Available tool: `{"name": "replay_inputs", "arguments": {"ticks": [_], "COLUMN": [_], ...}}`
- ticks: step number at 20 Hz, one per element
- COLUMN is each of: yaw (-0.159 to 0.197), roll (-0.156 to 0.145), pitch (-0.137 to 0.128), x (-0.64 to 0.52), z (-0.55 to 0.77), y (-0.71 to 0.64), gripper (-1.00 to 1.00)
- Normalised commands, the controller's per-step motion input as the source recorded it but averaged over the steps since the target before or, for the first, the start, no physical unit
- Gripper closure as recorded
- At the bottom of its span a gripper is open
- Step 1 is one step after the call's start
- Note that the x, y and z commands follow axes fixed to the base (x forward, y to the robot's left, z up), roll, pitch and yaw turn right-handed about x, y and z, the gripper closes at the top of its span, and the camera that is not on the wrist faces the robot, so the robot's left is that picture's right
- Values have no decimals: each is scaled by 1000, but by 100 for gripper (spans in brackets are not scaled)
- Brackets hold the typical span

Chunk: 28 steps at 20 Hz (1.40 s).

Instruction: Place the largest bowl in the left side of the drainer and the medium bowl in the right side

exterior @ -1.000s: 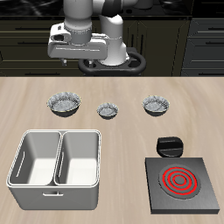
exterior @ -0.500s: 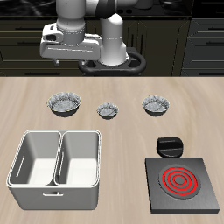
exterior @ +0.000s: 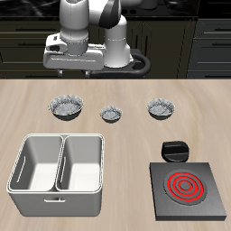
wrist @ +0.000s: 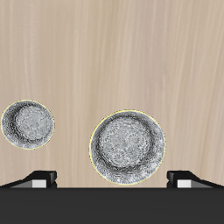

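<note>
Largest bowl (exterior: 67, 108): grey metal, speckled shiny inside, upright on the table, at one end of the bowl row, behind the drainer. Medium bowl (exterior: 161, 109): same look, dark rim, upright, at the row's other end. Drainer (exterior: 58, 174): grey-white two-compartment tub, both compartments empty, near the front edge

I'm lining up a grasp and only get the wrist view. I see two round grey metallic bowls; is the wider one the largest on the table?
Observer: Yes. A third, mid-sized grey metallic bowl ends the row; the widest grey bowl is at the other end.
Operator: Where's the drainer?
Observer: The light grey-white two-compartment drainer sits nearer the table's front edge, in front of that widest bowl.
Operator: Anything in it?
Observer: No, both compartments are empty.
</note>
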Motion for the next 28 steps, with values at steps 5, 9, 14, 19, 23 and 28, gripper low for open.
{"name": "replay_inputs", "arguments": {"ticks": [5,9,14,19,23,28], "yaw": [20,-8,-19,1,-19,12], "roll": [0,0,-10,-2,-13,21], "pitch": [-19,-6,8,-6,-57,-24], "x": [-77,-76,-77,-89,-190,-190], "z": [-360,-238,-424,-361,-119,-216], "y": [93,44,-28,6,-19,90], "gripper": [-100,-100,-100,-100,-100,-100]}}
